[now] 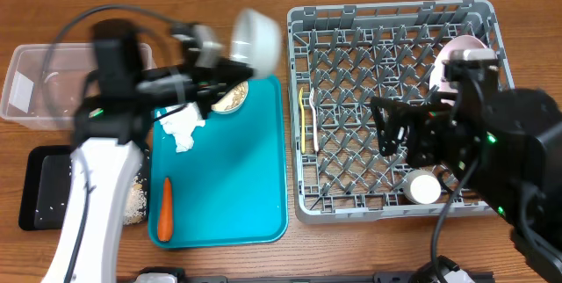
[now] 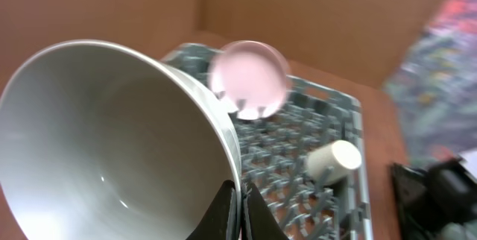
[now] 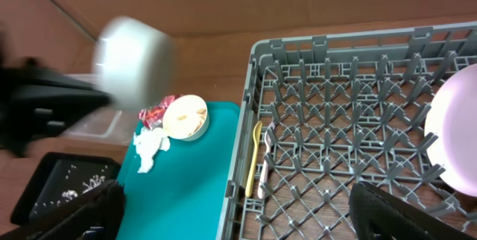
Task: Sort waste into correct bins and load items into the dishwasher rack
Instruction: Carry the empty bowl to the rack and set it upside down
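Waiting nearest, a small orange carrot (image 1: 165,208), crumpled white napkin (image 1: 183,132) and red crinkled wrapper (image 3: 153,113) lie unsorted on the teal tray (image 1: 237,177). Beyond, the square grey pegged rack (image 1: 386,9) holds a round pink plate (image 1: 461,50), yellow cutlery (image 1: 307,120) and one white cup (image 1: 424,186). The left gripper (image 2: 240,210) pinches the rim of a white bowl (image 2: 112,143) beside the rack's ten o'clock corner; the right gripper (image 1: 385,129) gapes empty.

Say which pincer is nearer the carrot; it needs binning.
Left. Left pincer, gripping a bowl, is beyond the carrot at the tray's far edge; right pincer over the rack.
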